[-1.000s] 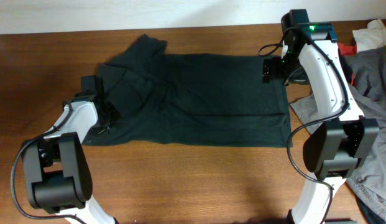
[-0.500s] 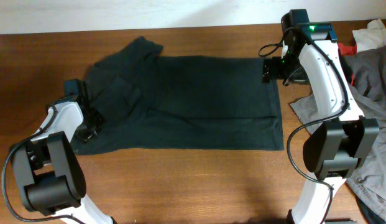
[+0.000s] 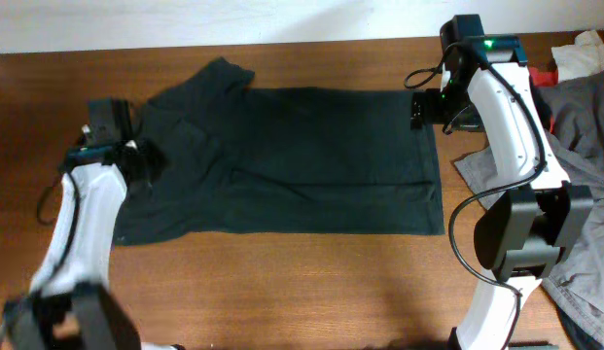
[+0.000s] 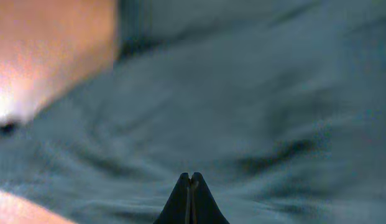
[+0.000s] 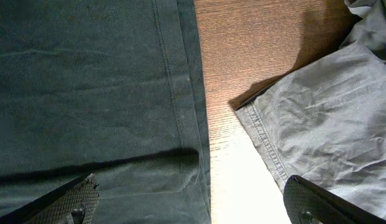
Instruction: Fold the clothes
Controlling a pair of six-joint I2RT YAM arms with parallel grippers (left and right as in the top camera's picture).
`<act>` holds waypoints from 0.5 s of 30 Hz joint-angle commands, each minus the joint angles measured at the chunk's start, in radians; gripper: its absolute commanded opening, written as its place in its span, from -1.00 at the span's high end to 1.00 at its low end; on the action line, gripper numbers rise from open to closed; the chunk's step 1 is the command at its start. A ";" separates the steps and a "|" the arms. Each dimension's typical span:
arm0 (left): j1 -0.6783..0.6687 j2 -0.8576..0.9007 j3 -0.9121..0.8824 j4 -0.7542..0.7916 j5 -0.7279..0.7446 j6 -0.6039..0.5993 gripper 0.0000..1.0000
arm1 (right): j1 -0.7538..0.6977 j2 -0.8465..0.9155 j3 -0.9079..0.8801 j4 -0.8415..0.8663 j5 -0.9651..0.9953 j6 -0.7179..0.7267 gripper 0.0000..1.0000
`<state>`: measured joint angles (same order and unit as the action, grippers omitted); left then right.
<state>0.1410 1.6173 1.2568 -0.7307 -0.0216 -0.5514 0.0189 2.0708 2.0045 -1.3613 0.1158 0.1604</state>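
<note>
Overhead looks down; 2 wrist views close above clothes (image 3: pixel 311 156).

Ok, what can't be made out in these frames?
Left wrist view: blurred, so whether the shut left gripper pinches the clothes is unclear.
Overhead: its tips are lost, black against the dark cloth.
Right wrist view: the fingers of the open right gripper are cut off by the bottom edge.
Overhead: the grey garment runs off the right edge.
</note>
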 commanded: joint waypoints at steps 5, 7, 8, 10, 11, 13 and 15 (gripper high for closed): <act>-0.024 -0.261 0.037 0.048 0.014 -0.012 0.64 | -0.006 -0.015 -0.002 0.071 -0.069 0.013 -0.98; -0.024 -0.279 0.037 0.040 -0.012 -0.012 0.06 | -0.006 -0.015 -0.002 0.046 -0.117 0.004 -0.98; -0.024 -0.281 0.037 0.034 -0.029 -0.012 -0.14 | -0.006 -0.015 -0.003 0.039 -0.171 0.006 -0.76; -0.024 -0.278 0.037 0.011 -0.038 -0.012 -0.73 | 0.004 -0.009 -0.015 0.029 -0.313 -0.011 0.34; -0.024 -0.276 0.037 -0.001 -0.038 -0.012 -0.98 | 0.016 -0.008 -0.024 0.029 -0.371 -0.029 0.78; -0.024 -0.271 0.037 -0.022 -0.038 -0.012 -0.98 | 0.053 -0.006 -0.051 0.030 -0.424 -0.041 0.92; -0.024 -0.271 0.037 -0.027 -0.038 -0.012 -0.99 | 0.107 -0.005 -0.090 0.035 -0.423 -0.045 0.92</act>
<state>0.1143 1.3411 1.2953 -0.7540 -0.0406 -0.5690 0.0502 2.0708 1.9617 -1.3266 -0.1860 0.1410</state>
